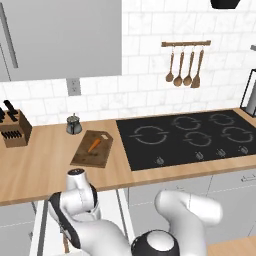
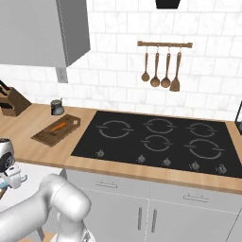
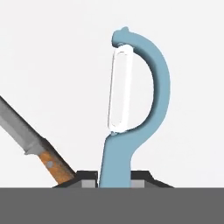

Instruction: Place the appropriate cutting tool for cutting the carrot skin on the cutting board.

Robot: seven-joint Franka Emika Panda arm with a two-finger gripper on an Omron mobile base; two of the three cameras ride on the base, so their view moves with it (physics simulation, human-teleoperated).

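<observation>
While low below the surface [image 1: 45, 170] front edge, end effector [image 3: 114, 181] closed on peeler [image 3: 131, 109] handle, head pointing away from camera. Knife [image 3: 30, 144] lying just beside, apart from peeler. Cutting board [image 1: 85, 157] well above, set back from surface front edge, carrot [image 1: 94, 145] on it, bare wood around.

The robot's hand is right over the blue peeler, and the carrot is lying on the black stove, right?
Not quite. The carrot is lying on the cutting board, beside the stove, as the left base view shows. The rest holds: in the hand view the gripper is right at the blue peeler.
</observation>
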